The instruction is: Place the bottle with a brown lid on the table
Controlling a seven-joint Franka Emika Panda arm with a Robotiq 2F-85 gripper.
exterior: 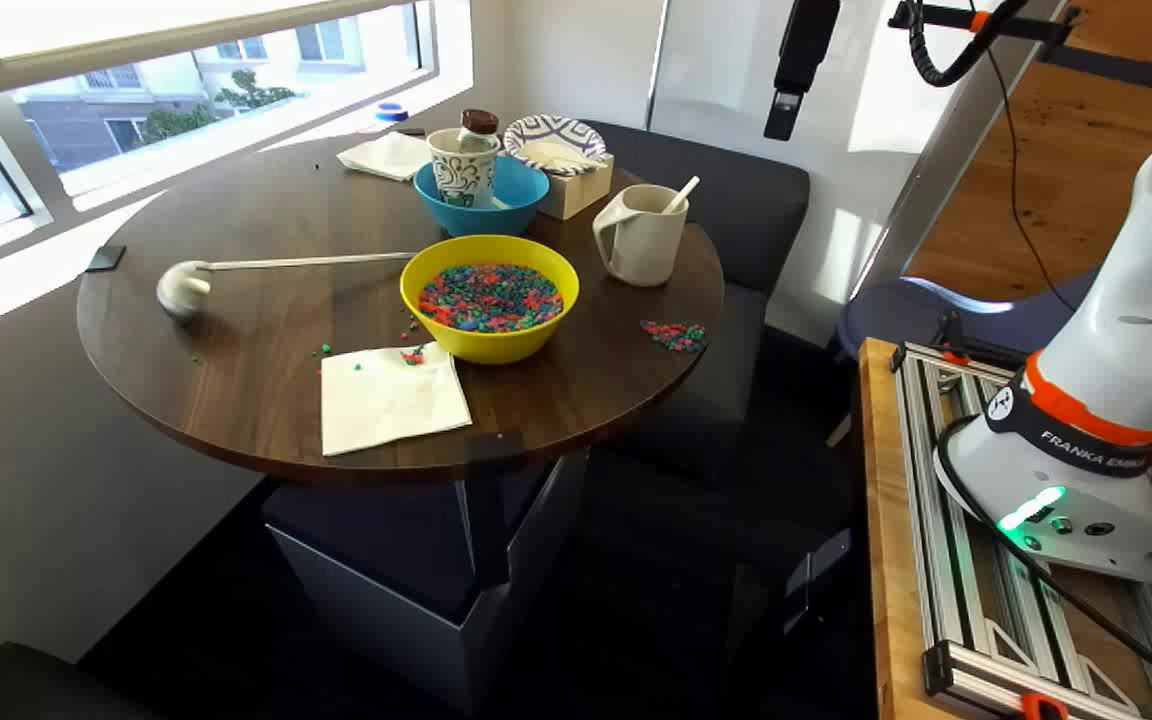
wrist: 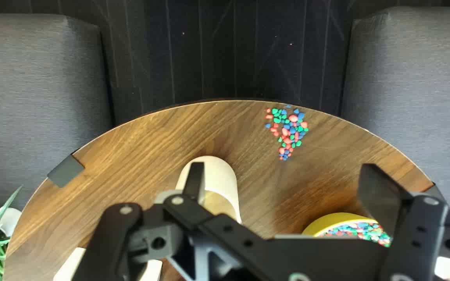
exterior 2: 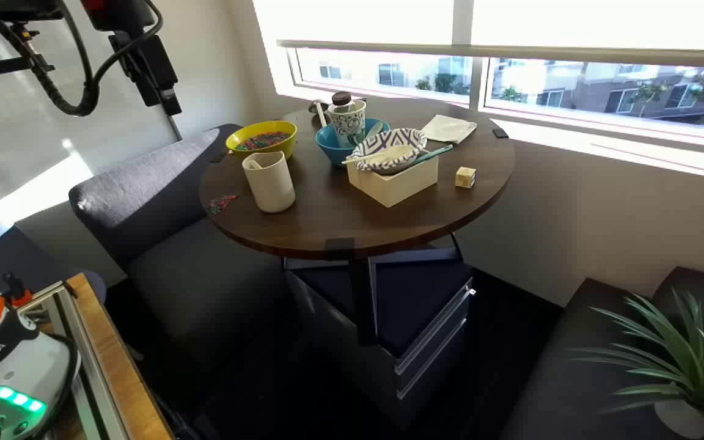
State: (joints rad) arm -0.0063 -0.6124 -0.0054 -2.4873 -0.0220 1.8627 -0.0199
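Note:
The bottle with a brown lid [exterior: 479, 124] shows its round brown cap and clear neck in both exterior views [exterior 2: 341, 101]. It stands upright in a patterned paper cup [exterior: 463, 178], its lower body hidden by the cup. The cup sits in a blue bowl [exterior: 484, 222] on the round dark brown table [exterior: 266, 330]. The bottle is out of the wrist view, which shows part of the table [wrist: 147, 144]. My gripper [wrist: 281, 171] is open and empty, high above the table on the side of the white jug [exterior: 648, 250], apart from the bottle.
A yellow bowl of coloured pebbles [exterior: 491, 347] stands beside the blue bowl. A pale box [exterior 2: 388, 188] carries a patterned paper bowl [exterior 2: 392, 143]. A ladle [exterior: 184, 290], a napkin [exterior: 391, 400], spilled pebbles [wrist: 287, 130] and a wooden cube [exterior 2: 465, 177] lie on the table.

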